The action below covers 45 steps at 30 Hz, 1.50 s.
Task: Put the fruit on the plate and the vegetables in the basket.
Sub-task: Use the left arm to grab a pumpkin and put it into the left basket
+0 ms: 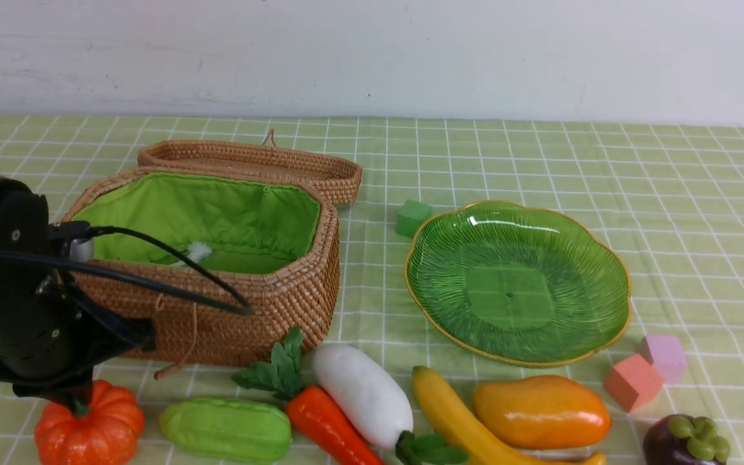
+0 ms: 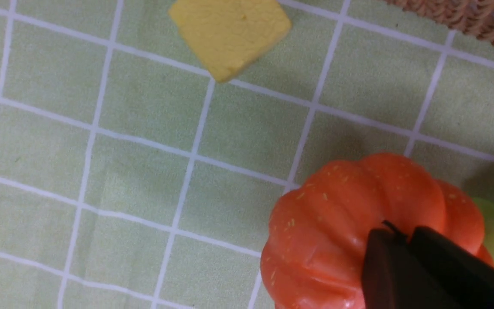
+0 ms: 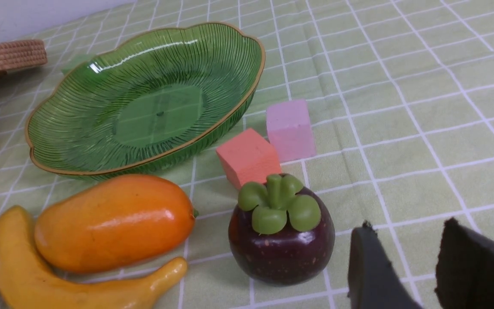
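My left gripper (image 1: 76, 395) (image 2: 403, 234) is shut at the top centre of the orange pumpkin (image 1: 97, 433) (image 2: 337, 214), pinching its stem; the pumpkin rests on the cloth at the front left. To its right lie the light-green gourd (image 1: 227, 429), carrot (image 1: 327, 423) and white radish (image 1: 362, 394), then the banana (image 1: 456, 413), mango (image 1: 540, 411) and mangosteen (image 1: 682, 442). The open wicker basket (image 1: 268, 303) stands behind the vegetables, the green plate (image 1: 514, 284) to its right. My right gripper (image 3: 408, 225) is open and holds nothing, close beside the mangosteen (image 3: 281, 240).
The basket's lid (image 1: 249, 158) lies open behind it, and a white tuft (image 1: 199, 252) shows on the lining. Foam cubes: green (image 1: 413, 216) behind the plate, pink (image 1: 666, 355) and salmon (image 1: 632, 382) by the mangosteen, yellow (image 2: 230, 34) near the pumpkin.
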Available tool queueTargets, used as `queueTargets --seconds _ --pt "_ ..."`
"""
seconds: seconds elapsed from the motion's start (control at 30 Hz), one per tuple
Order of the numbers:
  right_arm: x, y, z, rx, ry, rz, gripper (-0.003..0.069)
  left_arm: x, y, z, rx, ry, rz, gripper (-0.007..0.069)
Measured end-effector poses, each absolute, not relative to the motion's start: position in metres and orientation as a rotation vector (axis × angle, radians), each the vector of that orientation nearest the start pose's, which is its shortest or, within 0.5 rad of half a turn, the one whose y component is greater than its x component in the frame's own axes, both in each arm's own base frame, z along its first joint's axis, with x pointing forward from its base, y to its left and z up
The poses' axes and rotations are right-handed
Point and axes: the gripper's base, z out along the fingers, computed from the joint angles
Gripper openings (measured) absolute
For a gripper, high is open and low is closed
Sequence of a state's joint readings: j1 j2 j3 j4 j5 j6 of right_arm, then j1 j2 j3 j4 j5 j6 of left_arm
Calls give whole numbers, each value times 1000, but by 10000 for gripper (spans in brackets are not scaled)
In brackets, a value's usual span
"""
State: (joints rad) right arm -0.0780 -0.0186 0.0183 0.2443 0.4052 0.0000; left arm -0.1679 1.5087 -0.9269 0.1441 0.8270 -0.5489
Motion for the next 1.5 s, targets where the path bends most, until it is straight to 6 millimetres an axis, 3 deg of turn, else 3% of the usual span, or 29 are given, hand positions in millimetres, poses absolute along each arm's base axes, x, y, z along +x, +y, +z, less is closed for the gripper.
queueTargets --seconds 0.7,1.2,1.5 --pt "52 5 173 219 1868 191 240 270 -40 219 -406 2875 -14 12" --pt "52 5 173 219 1868 191 240 252 -37 254 -390 2779 -54 12" --pt "52 5 173 219 1868 191 240 245 -36 262 -375 2778 -59 12"
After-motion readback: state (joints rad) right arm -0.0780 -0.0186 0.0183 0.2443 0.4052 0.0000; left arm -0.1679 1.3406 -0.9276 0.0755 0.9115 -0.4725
